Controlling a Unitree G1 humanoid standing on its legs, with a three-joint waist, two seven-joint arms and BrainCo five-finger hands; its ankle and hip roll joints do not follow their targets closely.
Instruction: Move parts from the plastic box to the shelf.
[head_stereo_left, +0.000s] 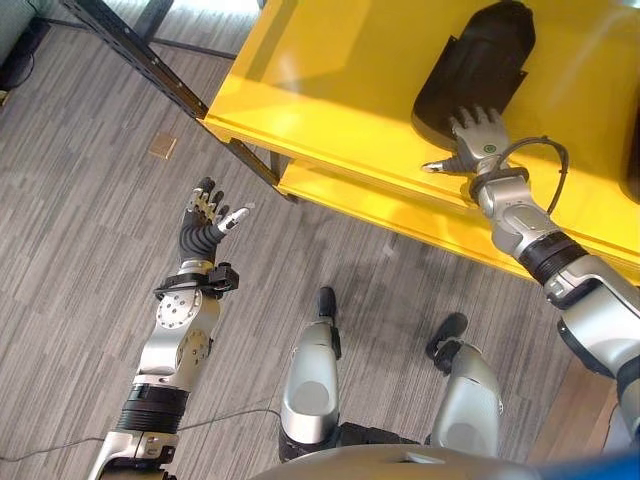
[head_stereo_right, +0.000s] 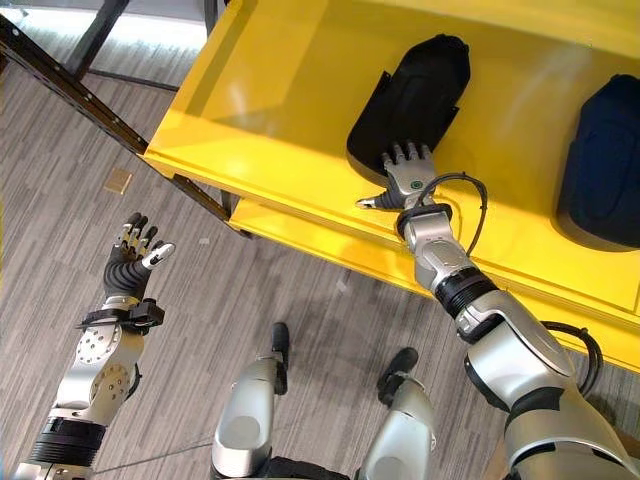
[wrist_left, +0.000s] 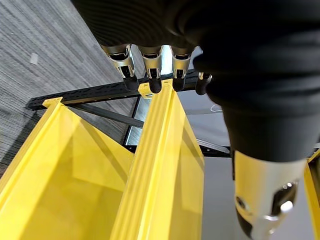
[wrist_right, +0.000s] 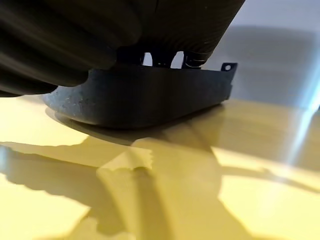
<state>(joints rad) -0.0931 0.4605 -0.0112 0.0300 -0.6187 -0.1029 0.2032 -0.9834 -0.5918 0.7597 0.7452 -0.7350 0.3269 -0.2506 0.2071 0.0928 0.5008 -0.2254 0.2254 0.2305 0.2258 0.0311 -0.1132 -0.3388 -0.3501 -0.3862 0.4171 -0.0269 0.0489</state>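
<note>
Left hand (head_stereo_left: 205, 222): raised over the grey wood-grain floor (head_stereo_left: 80, 230), clear of the shelf, fingers straight and loosely spread, holding nothing. Yellow shelf (head_stereo_right: 280, 110): upper tray on a black frame (head_stereo_left: 140, 50). Black moulded part (head_stereo_right: 415, 95): lies flat on the tray. Right hand (head_stereo_right: 408, 180): fingers extended, tips resting on the part's near edge, thumb out sideways. Second dark part (head_stereo_right: 600, 160): farther right on the same tray.
</note>
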